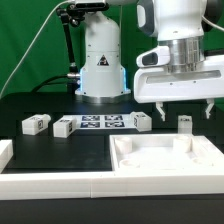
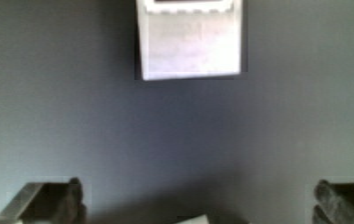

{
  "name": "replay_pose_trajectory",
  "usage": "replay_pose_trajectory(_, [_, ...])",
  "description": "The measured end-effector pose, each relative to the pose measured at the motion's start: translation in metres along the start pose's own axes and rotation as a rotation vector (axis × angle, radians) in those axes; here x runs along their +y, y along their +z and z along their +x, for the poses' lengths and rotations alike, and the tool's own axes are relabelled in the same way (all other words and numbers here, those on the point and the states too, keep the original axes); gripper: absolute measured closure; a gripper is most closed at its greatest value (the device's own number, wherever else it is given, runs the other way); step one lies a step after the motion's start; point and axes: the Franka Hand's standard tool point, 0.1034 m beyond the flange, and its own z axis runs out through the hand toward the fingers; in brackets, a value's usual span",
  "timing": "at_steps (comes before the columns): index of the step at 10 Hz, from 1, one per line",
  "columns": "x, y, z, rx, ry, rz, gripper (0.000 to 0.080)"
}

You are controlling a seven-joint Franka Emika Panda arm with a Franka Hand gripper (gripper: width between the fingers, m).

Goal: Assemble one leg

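Several small white legs lie on the black table in the exterior view: one at the left [image 1: 35, 124], one beside it [image 1: 65, 127], one right of the marker board [image 1: 140, 122] and one end-on at the right [image 1: 184, 123]. My gripper [image 1: 184, 106] is open and empty, hanging short of that rightmost leg, which lies ahead of the fingers. In the wrist view the gripper [image 2: 195, 200] is open, both fingertips [image 2: 49, 200] wide apart over dark table. A blurred white block [image 2: 192, 40] lies ahead, and a white corner [image 2: 200, 219] shows between the fingers.
The large white tray-like part [image 1: 128, 150] lies in front of the gripper. The marker board [image 1: 100, 123] lies before the arm's base [image 1: 100, 75]. A white rim piece [image 1: 8, 154] sits at the front left, and a white edge [image 1: 70, 186] runs along the front.
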Motion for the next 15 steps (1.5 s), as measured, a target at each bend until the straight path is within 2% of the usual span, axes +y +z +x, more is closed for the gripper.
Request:
replay_pose_trajectory(1, [0.002,0.0,0.001,-0.033,-0.008,-0.01,0.0151])
replay_pose_trajectory(2, [0.0,-0.001,0.004,-0.021,-0.009,-0.005,0.0151])
replay_pose_trajectory(3, [0.002,0.0,0.001,-0.043,-0.026,-0.012,0.0151])
replay_pose_trajectory(4, [0.009,0.0,-0.003,-0.162,-0.045,-0.029,0.0151])
replay_pose_trajectory(7, [0.003,-0.003,-0.009,-0.417,-0.042,-0.062,0.0151])
replay_pose_trajectory(8, [0.002,-0.001,-0.006,-0.463,-0.037,-0.064,0.0151])
replay_pose_trajectory(9, [0.003,-0.003,-0.012,-0.563,-0.039,-0.076,0.0151])
replay_pose_trajectory(10, [0.003,-0.001,-0.012,-0.658,-0.036,-0.081,0.0151])
replay_pose_trajectory(11, [0.002,0.002,-0.01,-0.701,-0.034,-0.082,0.0151])
replay_pose_trajectory(13, [0.002,0.007,-0.019,-0.893,-0.035,-0.103,0.0151])
replay_pose_trajectory(14, [0.0,0.014,-0.017,-0.93,-0.035,-0.103,0.0151])
replay_pose_trajectory(15, [-0.001,0.018,-0.017,-0.913,-0.036,-0.101,0.0151])
